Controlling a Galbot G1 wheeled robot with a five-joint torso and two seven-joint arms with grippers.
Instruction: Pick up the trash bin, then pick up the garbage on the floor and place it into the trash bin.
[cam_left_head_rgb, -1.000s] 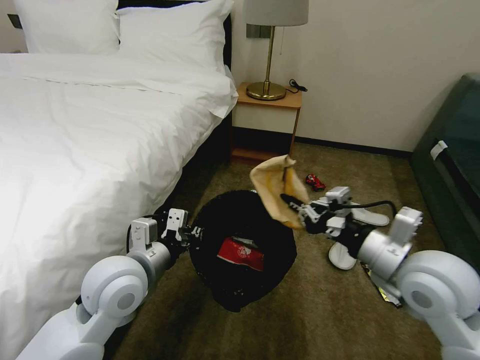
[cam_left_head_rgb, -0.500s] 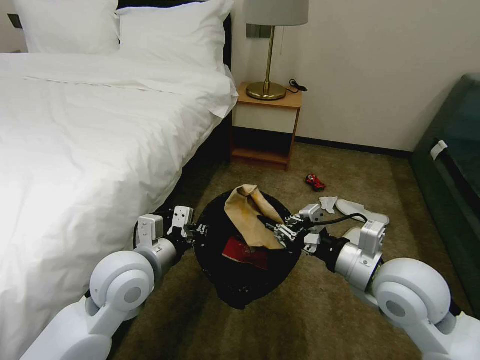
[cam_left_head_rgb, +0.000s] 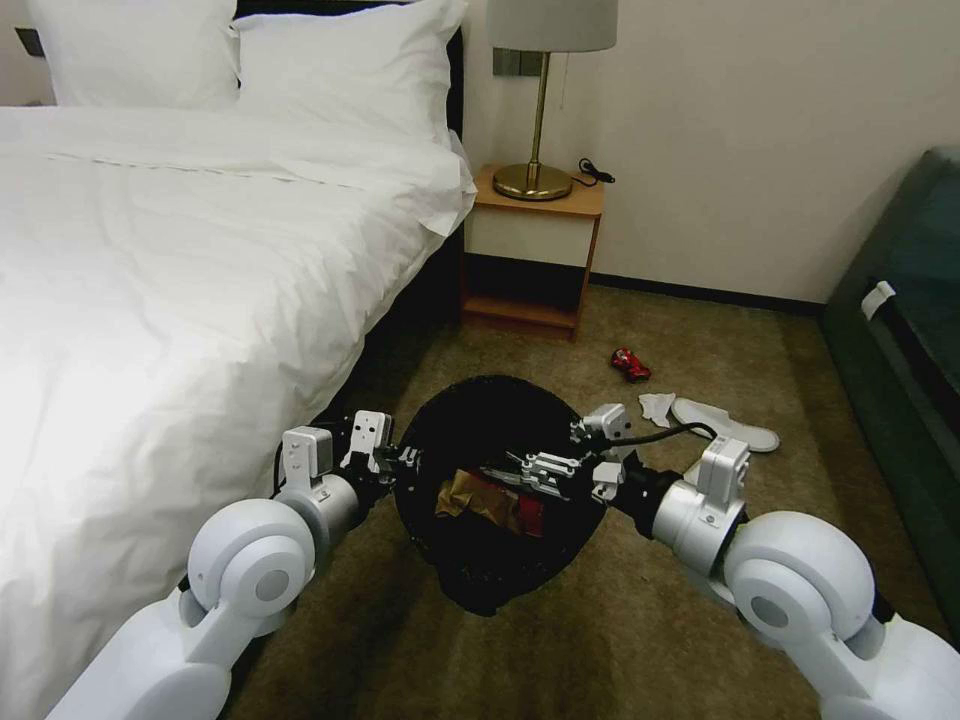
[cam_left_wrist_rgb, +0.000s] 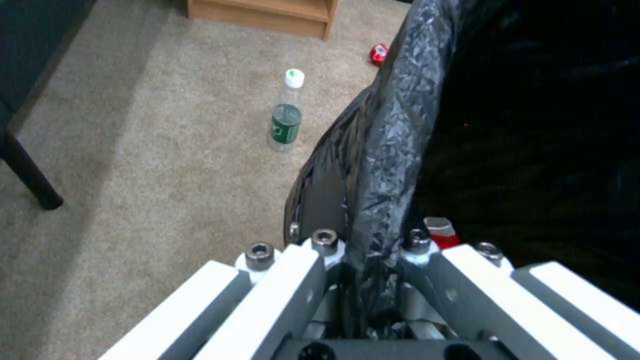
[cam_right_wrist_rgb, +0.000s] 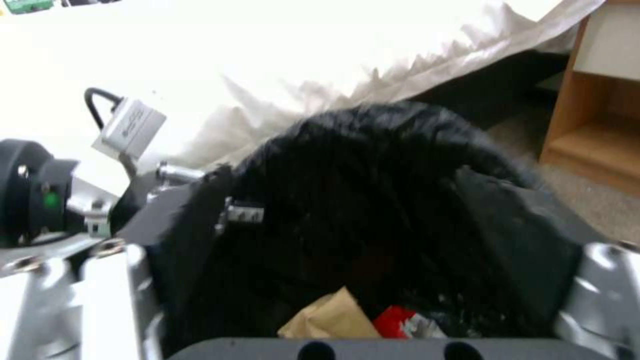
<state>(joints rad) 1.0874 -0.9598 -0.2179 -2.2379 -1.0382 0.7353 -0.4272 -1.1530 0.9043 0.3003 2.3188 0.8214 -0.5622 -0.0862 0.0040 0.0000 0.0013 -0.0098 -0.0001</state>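
Bed (cam_left_head_rgb: 170, 260): white duvet, two white pillows (cam_left_head_rgb: 300, 60) at the head. Nightstand (cam_left_head_rgb: 533, 250): wooden, open lower shelf, against the wall. Lamp (cam_left_head_rgb: 540, 100): brass base, pale shade. Dark green furniture (cam_left_head_rgb: 900, 330), possibly a sofa, at right.

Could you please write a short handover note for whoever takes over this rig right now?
Left gripper: shut on the trash bin rim, holding it off the floor beside the bed.
Right gripper: open over the bin's mouth, holding nothing.
Done: brown paper bag and red packet lie inside the bin.
Left on the carpet: crushed red can, white tissue, a slipper, and a white-capped bottle near the bin.
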